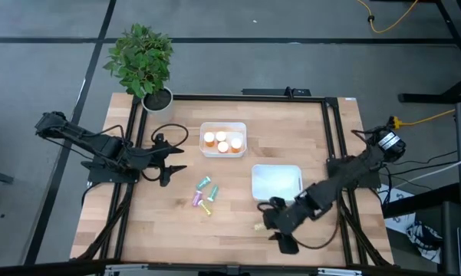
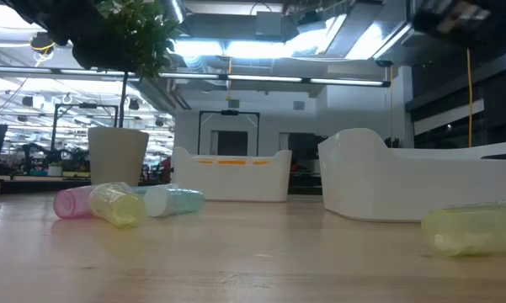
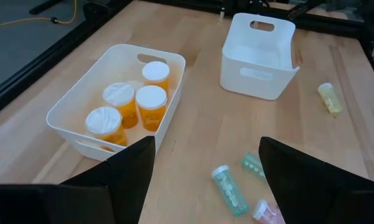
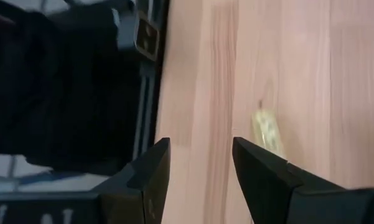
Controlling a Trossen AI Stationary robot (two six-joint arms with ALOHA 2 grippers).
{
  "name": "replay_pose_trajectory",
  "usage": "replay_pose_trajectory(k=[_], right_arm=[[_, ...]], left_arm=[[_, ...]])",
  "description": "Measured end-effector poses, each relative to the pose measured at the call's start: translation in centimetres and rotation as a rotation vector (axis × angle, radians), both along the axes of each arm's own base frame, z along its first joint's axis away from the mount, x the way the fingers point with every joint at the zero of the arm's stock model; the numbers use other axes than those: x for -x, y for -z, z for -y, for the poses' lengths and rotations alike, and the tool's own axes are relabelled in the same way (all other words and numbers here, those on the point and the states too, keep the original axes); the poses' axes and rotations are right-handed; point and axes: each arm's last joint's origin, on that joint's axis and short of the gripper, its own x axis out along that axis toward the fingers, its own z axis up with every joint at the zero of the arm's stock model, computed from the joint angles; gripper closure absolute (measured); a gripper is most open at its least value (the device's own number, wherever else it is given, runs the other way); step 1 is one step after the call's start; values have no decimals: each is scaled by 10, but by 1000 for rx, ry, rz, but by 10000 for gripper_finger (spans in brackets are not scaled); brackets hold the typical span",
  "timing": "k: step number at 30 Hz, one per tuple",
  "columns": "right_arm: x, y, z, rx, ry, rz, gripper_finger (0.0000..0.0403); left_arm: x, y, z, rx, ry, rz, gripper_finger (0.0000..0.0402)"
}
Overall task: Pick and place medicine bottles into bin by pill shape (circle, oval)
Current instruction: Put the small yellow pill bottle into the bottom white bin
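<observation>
**Four orange bottles in one bin, the other bin bare**

Two white bins are set on the wooden table point(image 1: 176, 238). In the bin point(image 1: 223, 139) nearer the potted plant point(image 1: 142, 65), four orange bottles point(image 3: 129, 102) with white round caps are stood upright, close together. The second bin point(image 1: 276, 182), placed nearer the right arm, is seen with only its white floor showing; from the left wrist view its handle cut-out is visible and nothing is seen inside.

A small cluster of pastel bottles point(image 1: 206, 194) is laid on the bare wood between the two arms, outside both bins: two teal, one purple and one yellow, all on their sides. From the low view the purple, yellow and teal ones are seen lying just beside one another. A further yellow bottle point(image 1: 258, 227) is laid on its side apart from the cluster, near the second bin and just beside the right gripper point(image 1: 280, 230).

The left gripper point(image 1: 178, 159) is held wide open above the table beside the cluster, and nothing is gripped. The right gripper is held partly open over the wood, with nothing between its fingers point(image 4: 261, 171); the lone yellow bottle is seen just past them.
</observation>
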Motion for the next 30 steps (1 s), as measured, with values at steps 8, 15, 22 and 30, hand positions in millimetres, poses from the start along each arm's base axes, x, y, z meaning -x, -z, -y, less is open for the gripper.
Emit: replay_pose_trajectory(k=[8,15,22,30], right_arm=[[17,29,-1,177,-39,27,227],[32,66,8,175,151,1,227],[51,82,1,195,201,51,227],[63,116,0,236,223,38,227]], left_arm=[[0,0,0,2,-1,0,121],[0,0,0,4,-2,1,121],[0,0,0,4,-2,0,121],[0,0,0,5,-3,2,121]])
